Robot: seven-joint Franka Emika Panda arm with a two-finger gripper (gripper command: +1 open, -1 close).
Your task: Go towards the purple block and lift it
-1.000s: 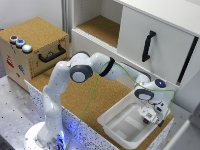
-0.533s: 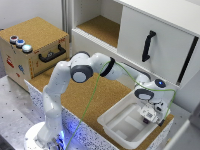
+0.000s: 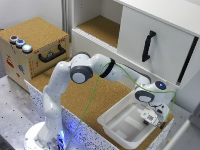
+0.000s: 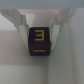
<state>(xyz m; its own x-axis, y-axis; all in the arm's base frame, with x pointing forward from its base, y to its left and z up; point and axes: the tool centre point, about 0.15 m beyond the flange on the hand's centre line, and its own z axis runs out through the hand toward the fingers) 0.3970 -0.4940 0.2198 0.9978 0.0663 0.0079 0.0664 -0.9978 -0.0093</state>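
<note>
A small dark purple cube [image 4: 42, 43] with a yellow mark sits clamped between the robot's gripper [image 4: 42, 31] fingers, centre frame.

— What can't you make out?
— My purple block [image 4: 41, 43] is blurred in the wrist view, and both fingers [image 4: 20, 23] run off the edge at twelve o'clock.
— And outside?
— My gripper [image 3: 150, 116] hides part of the block.
</note>
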